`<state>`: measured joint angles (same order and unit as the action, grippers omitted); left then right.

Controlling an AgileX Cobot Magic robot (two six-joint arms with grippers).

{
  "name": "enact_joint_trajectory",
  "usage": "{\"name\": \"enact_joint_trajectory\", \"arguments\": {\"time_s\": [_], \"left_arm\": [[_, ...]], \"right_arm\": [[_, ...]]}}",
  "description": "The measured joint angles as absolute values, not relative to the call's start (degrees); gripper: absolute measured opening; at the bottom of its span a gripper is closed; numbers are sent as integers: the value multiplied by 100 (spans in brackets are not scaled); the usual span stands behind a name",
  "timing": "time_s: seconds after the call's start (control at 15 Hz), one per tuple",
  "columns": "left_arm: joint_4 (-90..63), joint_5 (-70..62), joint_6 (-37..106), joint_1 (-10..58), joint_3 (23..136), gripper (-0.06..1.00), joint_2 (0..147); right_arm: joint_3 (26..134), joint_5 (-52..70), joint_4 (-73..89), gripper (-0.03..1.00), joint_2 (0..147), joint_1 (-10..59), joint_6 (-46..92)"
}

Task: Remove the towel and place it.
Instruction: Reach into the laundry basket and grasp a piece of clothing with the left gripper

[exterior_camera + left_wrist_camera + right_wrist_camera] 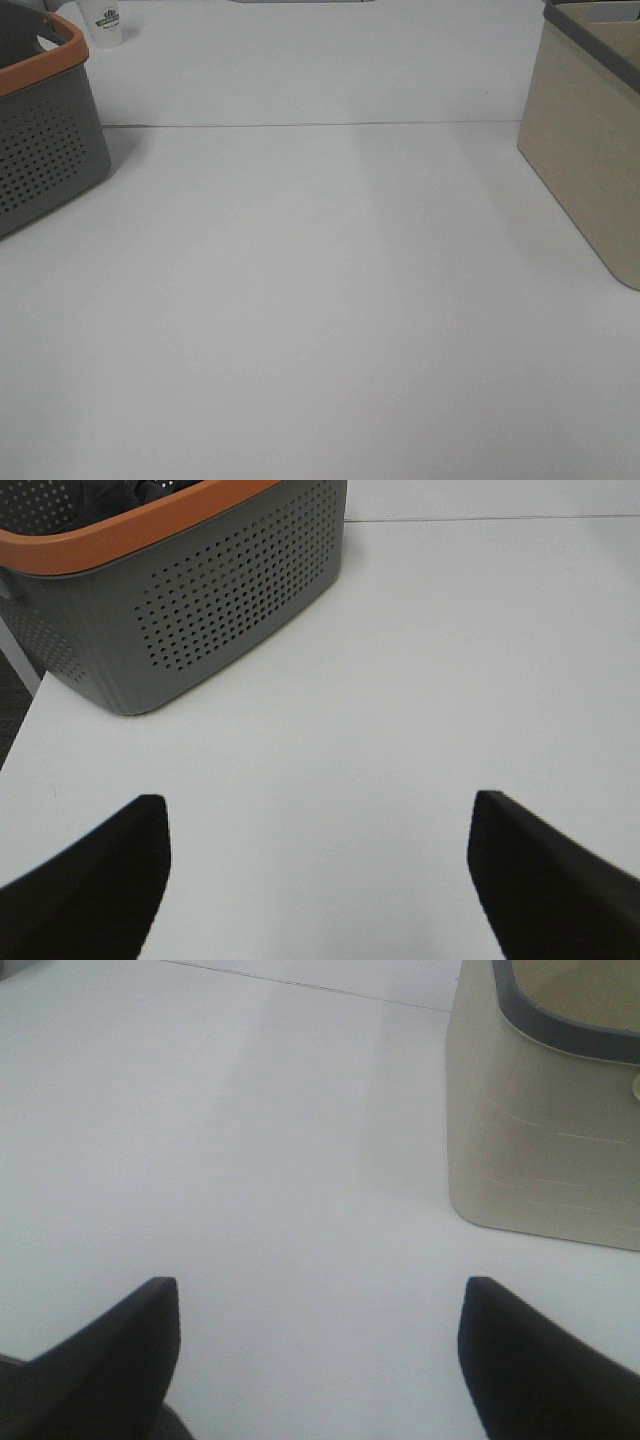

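Towel [105,495] is seen only in the left wrist view, as dark crumpled cloth lying inside the basket [220,590]. Most of it is cut off by the frame edge, so tag & hems can't be made out. Basket is grey plastic w/ perforated walls and an orange rim. It is set on the white table [320,320], at the left side in the high view, close to the table's edge. Left gripper [320,880] is held over bare tabletop near the basket but apart from it. Its two dark fingers [90,880] are spread wide w/ nothing between them. Right gripper [315,1360] is likewise spread wide & empty over bare tabletop, w/ the bin [540,1140] near it but not touched. Bin is beige w/ a dark grey rim and is placed at the table's right side, well apart from the basket. A white cup [103,20] w/ a dark print is stood just behind the basket. A thin seam [320,125] is seen running across the table between basket & bin.
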<state>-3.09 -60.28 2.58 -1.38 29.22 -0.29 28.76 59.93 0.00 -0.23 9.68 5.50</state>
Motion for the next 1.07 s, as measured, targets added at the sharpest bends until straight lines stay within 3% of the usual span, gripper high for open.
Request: {"name": "enact_joint_trajectory", "arguments": {"time_s": [1.07], "left_arm": [[-298,-6028,229,-138,2922,76,-29]], "right_arm": [[2876,5993,0,78,-23,968,550]]}}
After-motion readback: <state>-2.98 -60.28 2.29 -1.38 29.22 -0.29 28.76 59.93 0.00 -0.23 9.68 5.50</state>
